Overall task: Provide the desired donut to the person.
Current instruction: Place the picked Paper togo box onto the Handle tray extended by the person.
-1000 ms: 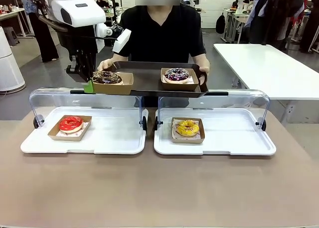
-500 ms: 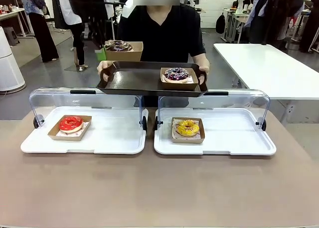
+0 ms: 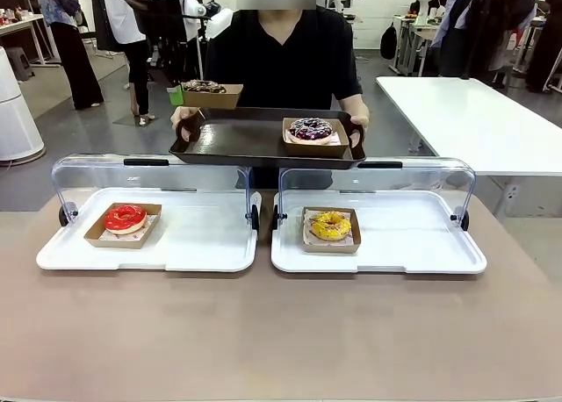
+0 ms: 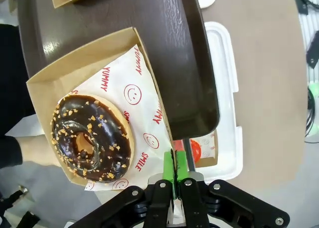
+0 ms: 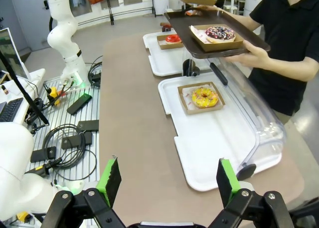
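Observation:
My left gripper (image 3: pixel 176 95) is shut on the rim of a cardboard tray (image 3: pixel 211 96) that carries a chocolate donut (image 3: pixel 203 86) with nut crumbs. It hangs just over the far left end of the dark serving tray (image 3: pixel 255 143) held by the person (image 3: pixel 285 60). In the left wrist view the green pads (image 4: pixel 169 169) pinch the cardboard wall beside the chocolate donut (image 4: pixel 92 137). A purple-glazed donut (image 3: pixel 311 131) sits on the serving tray's right side. My right gripper (image 5: pixel 167 183) is open, high above the table's near end.
Two white display trays with raised clear lids lie on the brown table: the left one (image 3: pixel 202 244) holds a red donut (image 3: pixel 125 218), the right one (image 3: pixel 413 244) a yellow donut (image 3: pixel 330 225). Cables and devices (image 5: pixel 70 133) lie beside the table.
My left gripper, already holding the chocolate donut's cardboard tray in front of the serving tray's left end, carried it up and back over that end toward the person, then lowered it slightly. The right gripper has stayed open.

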`<action>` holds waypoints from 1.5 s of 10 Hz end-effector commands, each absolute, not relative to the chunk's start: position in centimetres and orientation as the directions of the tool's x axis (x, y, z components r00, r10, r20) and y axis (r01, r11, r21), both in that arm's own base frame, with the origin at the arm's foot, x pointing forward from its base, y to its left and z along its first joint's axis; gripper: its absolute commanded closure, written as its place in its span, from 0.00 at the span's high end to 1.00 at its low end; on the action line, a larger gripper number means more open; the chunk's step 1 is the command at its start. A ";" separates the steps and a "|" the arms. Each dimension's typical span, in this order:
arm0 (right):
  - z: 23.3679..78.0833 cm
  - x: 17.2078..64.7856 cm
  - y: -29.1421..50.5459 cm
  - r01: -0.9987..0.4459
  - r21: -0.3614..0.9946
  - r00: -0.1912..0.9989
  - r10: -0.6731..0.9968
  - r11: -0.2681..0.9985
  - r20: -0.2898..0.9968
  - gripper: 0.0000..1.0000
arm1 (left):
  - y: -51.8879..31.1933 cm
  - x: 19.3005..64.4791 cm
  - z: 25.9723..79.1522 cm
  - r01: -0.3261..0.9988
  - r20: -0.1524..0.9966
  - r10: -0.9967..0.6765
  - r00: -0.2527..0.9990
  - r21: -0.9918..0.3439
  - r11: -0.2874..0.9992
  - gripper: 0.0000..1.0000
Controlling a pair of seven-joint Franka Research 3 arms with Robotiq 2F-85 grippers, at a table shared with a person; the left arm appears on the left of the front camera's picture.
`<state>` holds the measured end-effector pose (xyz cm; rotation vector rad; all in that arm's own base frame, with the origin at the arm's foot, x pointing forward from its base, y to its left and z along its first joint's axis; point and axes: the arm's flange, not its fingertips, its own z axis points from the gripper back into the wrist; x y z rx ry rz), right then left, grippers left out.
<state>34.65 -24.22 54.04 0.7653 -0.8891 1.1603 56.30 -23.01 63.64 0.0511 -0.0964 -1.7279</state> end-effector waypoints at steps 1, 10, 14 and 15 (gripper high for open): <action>54.0 34.7 -24.1 -0.972 0.048 0.143 0.416 0.231 0.898 1.00 | -22.6 57.6 63.4 0.981 0.031 -0.982 -0.184 0.075 -0.182 0.02; 54.0 34.7 -24.1 -0.972 0.048 0.143 0.416 0.231 0.898 1.00 | -23.3 61.1 56.9 0.976 0.017 -0.976 -0.215 0.027 -0.215 0.02; 54.0 34.7 -24.1 -0.972 0.048 0.143 0.416 0.231 0.898 1.00 | -23.3 61.0 57.0 0.975 0.019 -0.975 -0.221 0.026 -0.220 1.00; 54.0 34.7 -24.1 -0.972 0.048 0.143 0.416 0.231 0.898 1.00 | -23.3 61.1 57.3 0.974 0.017 -0.974 -0.224 0.025 -0.223 0.64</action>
